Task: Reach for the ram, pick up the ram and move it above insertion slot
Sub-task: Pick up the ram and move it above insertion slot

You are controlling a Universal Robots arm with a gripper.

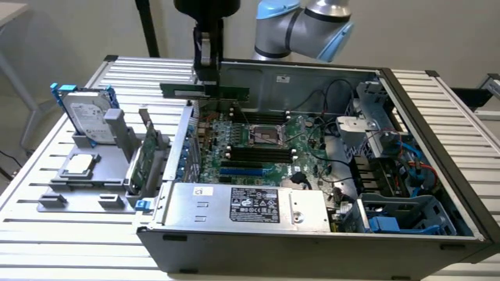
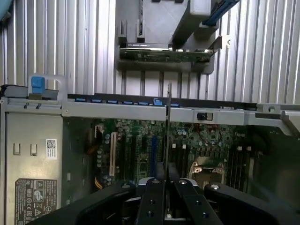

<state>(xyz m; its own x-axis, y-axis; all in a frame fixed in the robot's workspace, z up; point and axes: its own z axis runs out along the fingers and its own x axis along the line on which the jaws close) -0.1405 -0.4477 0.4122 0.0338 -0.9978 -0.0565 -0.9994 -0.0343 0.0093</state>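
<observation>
Exterior view: the gripper [image 1: 206,82] is seen clenched on the ram [image 1: 205,91] — a thin green stick held level in the air above the far edge of the open computer case [image 1: 312,234]. The ram is lifted clear of the motherboard [image 1: 258,146], over the board's far side. Beside the case, at the exterior view's left, a grey holder [image 1: 93,175] with a hard drive [image 1: 82,114] is placed. Wrist view: the ram [image 2: 168,126] is seen edge-on between the two black fingers [image 2: 152,201], over the motherboard [image 2: 140,150].
</observation>
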